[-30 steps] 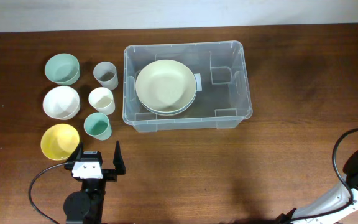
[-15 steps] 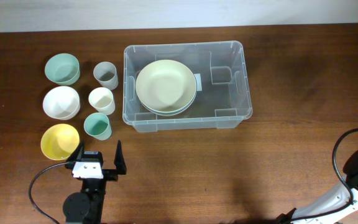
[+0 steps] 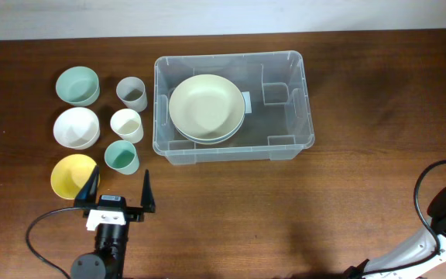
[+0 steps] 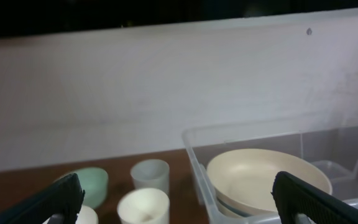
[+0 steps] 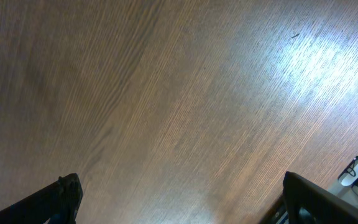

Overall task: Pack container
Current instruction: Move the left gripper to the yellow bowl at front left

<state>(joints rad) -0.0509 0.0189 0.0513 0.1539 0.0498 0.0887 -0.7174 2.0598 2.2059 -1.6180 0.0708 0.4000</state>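
Dark wood table (image 3: 347, 194) under a pale wall strip at 12 o'clock. Clear container (image 3: 277, 124) parked just 12 o'clock of centre, mouth up, long axis running 9 to 3, stacked plates (image 3: 206, 108) in its 9 o'clock half, cream one on top. Three bowls (image 3: 77, 85) and three cups (image 3: 132, 94) off at its 9 o'clock. Left gripper (image 3: 121, 180) at 7 o'clock, jaws spread, gripping nothing, and right gripper (image 5: 179, 186) splayed too, over wood.

Clear container (image 3: 279, 122), brown wood-grain table (image 3: 300, 209) — cream plate (image 3: 206, 107), yellow bowl (image 3: 73, 176)
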